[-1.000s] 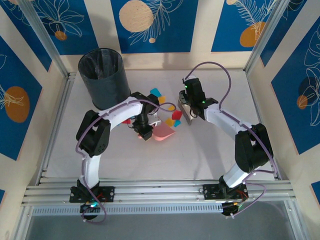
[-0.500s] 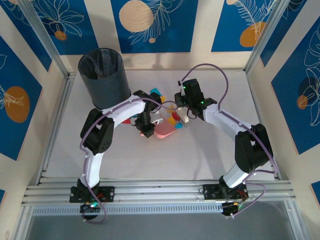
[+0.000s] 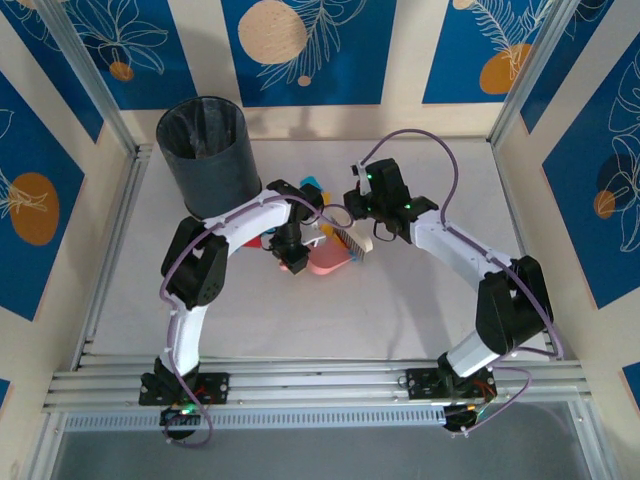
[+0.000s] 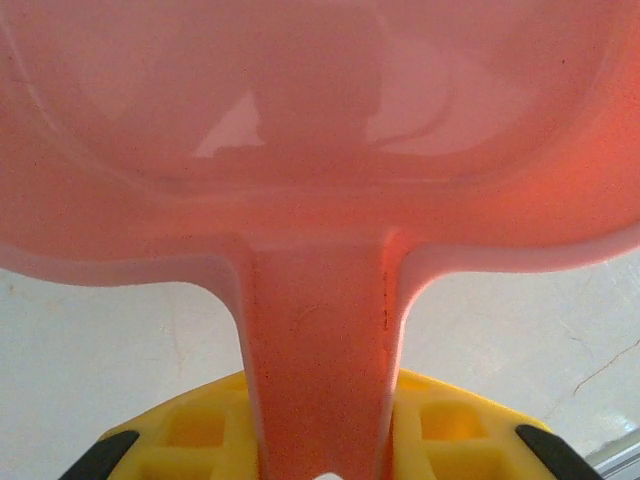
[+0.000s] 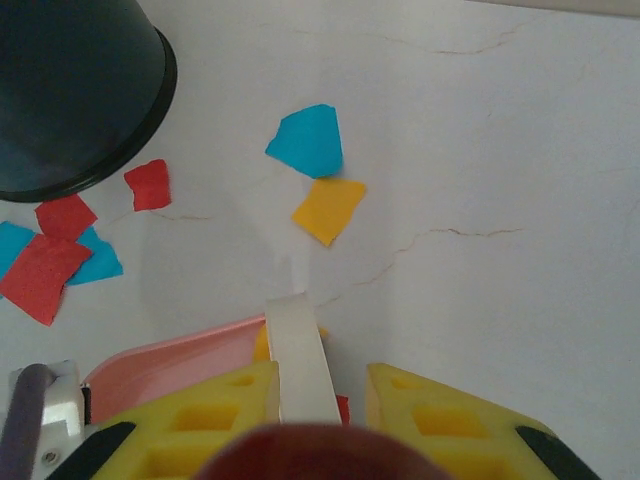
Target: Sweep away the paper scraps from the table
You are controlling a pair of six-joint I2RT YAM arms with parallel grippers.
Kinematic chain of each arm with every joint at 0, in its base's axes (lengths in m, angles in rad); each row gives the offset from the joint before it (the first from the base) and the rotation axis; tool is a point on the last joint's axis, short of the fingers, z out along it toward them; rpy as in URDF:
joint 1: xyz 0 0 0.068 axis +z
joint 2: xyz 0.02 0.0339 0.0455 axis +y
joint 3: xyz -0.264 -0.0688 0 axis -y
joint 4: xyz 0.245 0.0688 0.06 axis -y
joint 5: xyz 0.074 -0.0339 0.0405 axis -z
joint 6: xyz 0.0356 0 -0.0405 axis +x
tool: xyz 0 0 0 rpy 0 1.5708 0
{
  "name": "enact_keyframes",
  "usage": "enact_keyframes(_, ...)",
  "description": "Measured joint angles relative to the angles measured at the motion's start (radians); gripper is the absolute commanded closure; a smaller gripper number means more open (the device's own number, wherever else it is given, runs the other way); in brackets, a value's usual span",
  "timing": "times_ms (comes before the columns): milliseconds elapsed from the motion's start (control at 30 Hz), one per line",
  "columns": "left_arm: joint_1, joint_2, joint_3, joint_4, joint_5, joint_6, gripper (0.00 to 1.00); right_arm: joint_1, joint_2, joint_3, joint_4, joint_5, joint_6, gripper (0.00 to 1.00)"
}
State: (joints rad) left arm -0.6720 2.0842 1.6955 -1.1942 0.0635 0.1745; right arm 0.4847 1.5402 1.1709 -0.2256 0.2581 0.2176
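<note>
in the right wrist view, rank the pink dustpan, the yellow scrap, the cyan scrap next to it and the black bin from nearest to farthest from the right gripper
From the right gripper:
1. pink dustpan, right beside it on the left.
2. yellow scrap, straight ahead.
3. cyan scrap, just beyond the yellow one.
4. black bin, far upper-left corner.

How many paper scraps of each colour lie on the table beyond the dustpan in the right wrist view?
Red scraps: 3
Cyan scraps: 3, counting the two patches partly covered by red ones as separate pieces
Yellow scraps: 1
Total: 7
</note>
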Motion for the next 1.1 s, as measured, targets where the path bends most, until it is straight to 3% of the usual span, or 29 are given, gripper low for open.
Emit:
enact_keyframes(700,0.0,-0.217,-0.208,0.006,-0.043,-0.011,1.0,0.006,-0.01,0.026,-0.014,0.246,0.032,1.0)
enact_keyframes(1100,0.0,-0.227,-0.257,0.004,-0.046,-0.011,1.0,0.011,0.027,0.008,-0.026,0.323,0.066,1.0)
